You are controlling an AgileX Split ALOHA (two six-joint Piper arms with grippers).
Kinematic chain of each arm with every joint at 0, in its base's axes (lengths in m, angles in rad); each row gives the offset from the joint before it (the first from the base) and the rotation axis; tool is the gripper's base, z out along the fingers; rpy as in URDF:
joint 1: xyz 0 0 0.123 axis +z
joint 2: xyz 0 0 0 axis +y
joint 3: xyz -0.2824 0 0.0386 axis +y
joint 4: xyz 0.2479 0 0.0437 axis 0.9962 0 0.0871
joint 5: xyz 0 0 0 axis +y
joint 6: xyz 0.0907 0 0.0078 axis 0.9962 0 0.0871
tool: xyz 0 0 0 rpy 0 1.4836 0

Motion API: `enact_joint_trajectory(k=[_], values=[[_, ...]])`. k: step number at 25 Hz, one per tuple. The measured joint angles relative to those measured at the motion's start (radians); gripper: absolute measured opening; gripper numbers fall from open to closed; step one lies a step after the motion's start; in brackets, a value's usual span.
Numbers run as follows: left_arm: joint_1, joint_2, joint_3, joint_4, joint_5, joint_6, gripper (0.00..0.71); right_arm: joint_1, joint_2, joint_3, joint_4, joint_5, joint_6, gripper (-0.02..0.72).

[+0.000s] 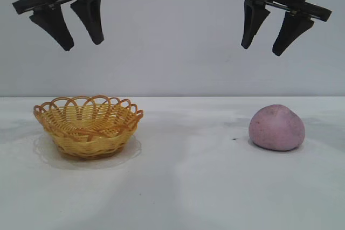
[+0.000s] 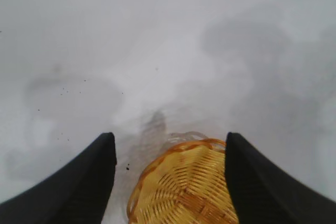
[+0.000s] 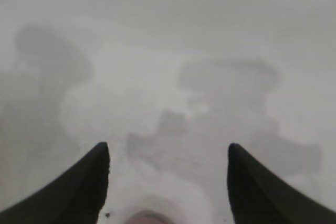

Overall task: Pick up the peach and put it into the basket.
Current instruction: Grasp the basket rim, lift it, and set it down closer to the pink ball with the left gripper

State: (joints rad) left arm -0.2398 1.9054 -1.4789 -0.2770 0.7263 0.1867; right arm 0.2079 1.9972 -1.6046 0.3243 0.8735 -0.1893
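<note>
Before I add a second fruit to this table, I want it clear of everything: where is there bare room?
The widest bare stretch lies between the basket and the peach, and the table in front of both is bare too. Both grippers, left and right, hang open overhead.

no readable text, labels or signs
</note>
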Motion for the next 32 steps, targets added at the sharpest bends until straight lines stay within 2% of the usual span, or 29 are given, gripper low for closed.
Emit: enact_joint_trajectory(k=[6,10,15,21,27,32], values=[[0.0,0.008,-0.001,0.017,0.09,0.162,0.397,0.0,0.0,0.0,0.0,0.0,-0.002,0.419],[0.0,0.069,-0.002,0.023,0.151,0.27,0.397,0.0,0.0,0.0,-0.002,0.007,-0.002,0.419],[-0.002,0.126,-0.016,0.068,0.161,0.319,0.397,0.0,0.0,0.0,-0.008,0.012,-0.004,0.419],[-0.002,0.199,-0.123,0.078,0.202,0.347,0.397,0.0,0.002,0.0,-0.01,0.017,-0.004,0.419],[-0.002,0.299,-0.235,0.093,0.305,0.398,0.397,0.0,0.006,0.0,-0.02,0.022,-0.004,0.419],[-0.002,0.347,-0.295,0.095,0.318,0.408,0.397,0.0,0.008,0.0,-0.02,0.022,-0.004,0.419]])
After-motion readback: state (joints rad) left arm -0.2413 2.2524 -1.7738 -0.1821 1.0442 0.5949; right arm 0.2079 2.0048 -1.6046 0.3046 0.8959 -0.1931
